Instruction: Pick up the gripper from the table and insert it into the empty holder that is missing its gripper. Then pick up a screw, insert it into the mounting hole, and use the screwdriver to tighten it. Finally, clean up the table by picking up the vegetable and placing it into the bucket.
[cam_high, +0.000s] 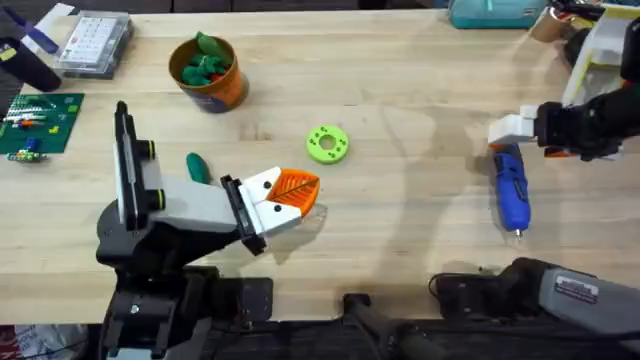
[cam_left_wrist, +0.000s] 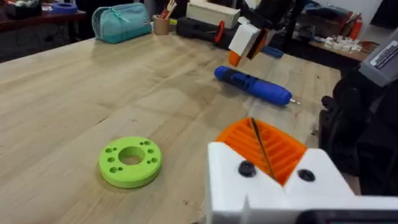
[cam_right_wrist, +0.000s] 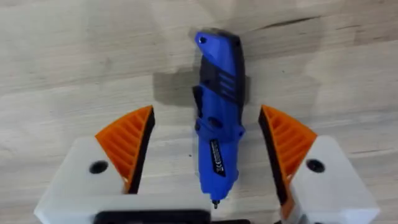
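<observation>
Nearby, lime ring (cam_high: 327, 144) between closed left tool (cam_high: 297, 193) and screwdriver (cam_high: 511, 188)

- The left arm (cam_high: 170, 205) is lying low over the near left part of the table, its dark base joints at the lower left and its white wrist section pointing toward the middle.
- The left gripper (cam_high: 296, 192) is sitting with its orange ribbed pads (cam_left_wrist: 264, 146) pressed together, just a thin dark seam between them.
- The right arm (cam_high: 590, 125) is reaching in from the far right edge, its dark wrist angling toward the table's centre.
- The right gripper (cam_right_wrist: 208, 146) is pointing down at the tabletop, its two orange pads (cam_right_wrist: 127, 140) spread wide apart, jaws gaping.
</observation>
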